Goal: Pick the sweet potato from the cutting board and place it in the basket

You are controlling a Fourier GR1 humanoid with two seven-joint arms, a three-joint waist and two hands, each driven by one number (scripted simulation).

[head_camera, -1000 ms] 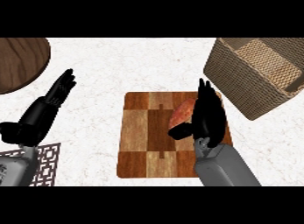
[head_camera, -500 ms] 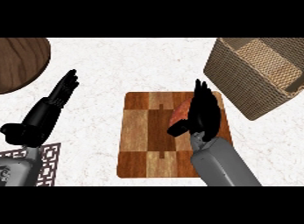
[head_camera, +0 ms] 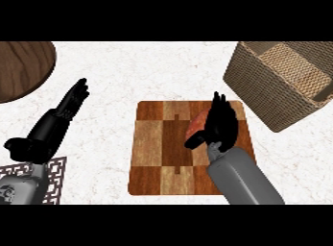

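Right hand [head_camera: 217, 126] sits slightly further left in the frame than a second ago, fingers straight, laid over one sweet potato [head_camera: 197, 124], not clenched. Potato lies on one cutting board [head_camera: 158, 158], centre frame. One basket [head_camera: 268, 96], upper right. Left hand [head_camera: 52, 129] rests open, left side.

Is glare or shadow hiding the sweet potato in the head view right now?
Head view: light is even, no glare on the counter or cutting board; what hides the sweet potato is the right hand over it, leaving only a reddish strip at the hand's left.
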